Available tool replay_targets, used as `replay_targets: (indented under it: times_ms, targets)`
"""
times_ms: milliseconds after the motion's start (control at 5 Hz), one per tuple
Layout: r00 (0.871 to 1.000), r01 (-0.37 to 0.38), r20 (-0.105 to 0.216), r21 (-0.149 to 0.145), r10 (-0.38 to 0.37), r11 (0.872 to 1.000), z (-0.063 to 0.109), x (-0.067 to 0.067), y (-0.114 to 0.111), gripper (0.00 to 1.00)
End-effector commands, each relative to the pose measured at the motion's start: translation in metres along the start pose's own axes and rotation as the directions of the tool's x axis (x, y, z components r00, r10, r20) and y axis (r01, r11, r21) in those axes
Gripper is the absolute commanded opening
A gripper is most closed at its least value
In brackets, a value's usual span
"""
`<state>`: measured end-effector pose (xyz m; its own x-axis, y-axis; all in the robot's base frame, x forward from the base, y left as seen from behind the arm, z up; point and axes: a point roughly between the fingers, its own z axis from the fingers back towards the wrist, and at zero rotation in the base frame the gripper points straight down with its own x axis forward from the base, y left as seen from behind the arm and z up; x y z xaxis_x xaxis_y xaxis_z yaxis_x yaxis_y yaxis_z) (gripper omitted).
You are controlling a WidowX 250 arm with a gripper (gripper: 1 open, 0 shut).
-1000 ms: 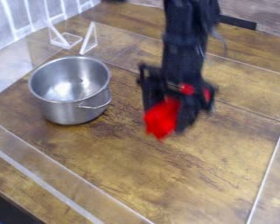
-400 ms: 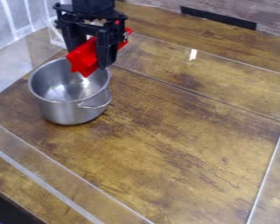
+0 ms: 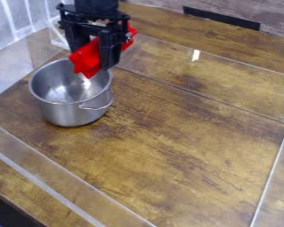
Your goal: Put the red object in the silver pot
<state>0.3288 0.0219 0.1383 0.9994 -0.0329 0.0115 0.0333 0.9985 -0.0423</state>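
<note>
The red object point(image 3: 89, 57) hangs between the black fingers of my gripper point(image 3: 92, 49), which is shut on it. Its lower end points down toward the pot, and a smaller bit of red point(image 3: 129, 35) shows at the gripper's right side. The silver pot point(image 3: 71, 91) stands on the wooden table at the left, its pale inside open to view and a small loop handle at its front right. The gripper hovers above the pot's far rim, with the red object's lower end just over the opening and not touching the pot.
The wooden table point(image 3: 192, 133) carries pale lines across its surface. A pale surface with a white wire stand point(image 3: 64, 40) lies at the back left behind the pot. A dark strip point(image 3: 222, 15) runs along the far edge.
Since a second ago, the gripper has carried the red object from the table's middle leftward and back to above the pot. Over the last half second it has stayed still.
</note>
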Motion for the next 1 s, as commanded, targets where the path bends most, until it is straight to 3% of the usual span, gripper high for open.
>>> replay_targets:
  times_ms: [0,400,600,800]
  targets:
    - [0.998,-0.027,0.06,0.001,0.027,1.0,0.017,-0.001,0.005,0.0]
    - [0.998,0.036,0.057,-0.005,-0.036,0.999,0.022,-0.009,0.011,0.0]
    - [0.998,0.015,0.055,-0.009,-0.014,1.0,0.022,-0.007,0.018,1.0]
    - [0.999,-0.006,0.048,-0.007,0.007,1.0,0.018,-0.003,0.022,1.0]
